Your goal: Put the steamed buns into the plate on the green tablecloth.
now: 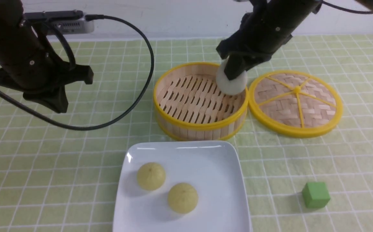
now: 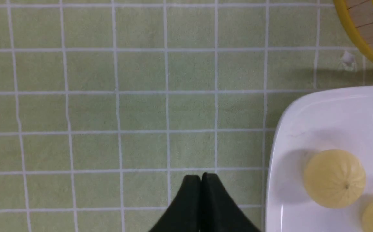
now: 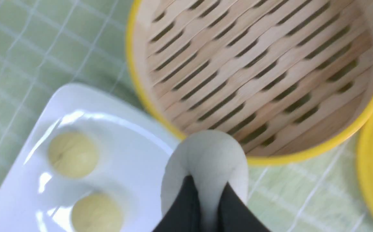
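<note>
So this one's about two thirds done, I'd say. Two yellow buns (image 1: 151,176) (image 1: 182,198) are sitting in the plate (image 1: 180,144), one towards its left side and the other closer to the middle and nearer the camera edge, close together but not touching. The third one, the pale bun (image 1: 234,84), isn't there yet: the right gripper (image 1: 235,71) is clamped on it and you can see the dough bulging round the black fingers in the right wrist view. It hangs in the air beyond the plate's far right corner, over the rim of the steamer basket (image 1: 173,120), which sits just past the plate's far edge and has nothing left inside. So what's left, by my reckoning, is carrying that bun over to the plate, setting it in the open space on the right half, and letting go. The left gripper (image 2: 201,180) has its fingers pressed together, holding nothing, hovering over the green tablecloth (image 1: 77,161) just off the plate's left edge. The lid (image 1: 297,103) lies flat on the surface beyond the plate to the right, and a green cube (image 1: 316,194) sits to the plate's right. As for brands or writing: nothing readable on any of it, and the grey box (image 1: 70,24) far back left of the plate shows no legible marks.
</note>
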### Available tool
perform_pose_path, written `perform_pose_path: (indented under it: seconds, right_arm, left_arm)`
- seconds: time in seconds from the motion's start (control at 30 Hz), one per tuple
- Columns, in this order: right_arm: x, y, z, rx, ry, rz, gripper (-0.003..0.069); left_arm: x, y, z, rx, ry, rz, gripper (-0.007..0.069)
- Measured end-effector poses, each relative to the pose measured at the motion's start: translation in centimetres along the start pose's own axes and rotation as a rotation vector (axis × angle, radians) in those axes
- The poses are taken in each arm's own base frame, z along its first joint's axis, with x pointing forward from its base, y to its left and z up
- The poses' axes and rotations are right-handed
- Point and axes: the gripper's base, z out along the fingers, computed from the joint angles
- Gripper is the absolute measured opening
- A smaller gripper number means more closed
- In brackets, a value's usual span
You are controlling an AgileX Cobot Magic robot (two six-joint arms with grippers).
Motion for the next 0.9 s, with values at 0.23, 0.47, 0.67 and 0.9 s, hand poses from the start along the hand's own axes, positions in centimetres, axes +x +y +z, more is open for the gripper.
perform_pose_path:
  seconds: [0.23,0.47,0.67,0.9]
  right_arm:
    - [8.4,4.6,9.1,-0.071,0.226,0.009,0.0092]
    - [8.8,3.3,13.0,0.055,0.162,0.013,0.046]
    - [8.3,3.1,10.6,0.152,0.204,-0.024,0.0643]
    - [6.9,5.1,-0.3,0.224,0.138,-0.087,0.0406]
  left_arm:
    - [0.0,0.0,0.0,0.002,0.001,-0.001,0.002]
    - [0.1,0.0,0.0,0.0,0.015,-0.001,0.0028]
    - [0.4,0.0,0.0,-0.004,0.039,-0.001,0.0032]
    - [0.3,0.0,0.0,-0.004,0.038,-0.001,0.0036]
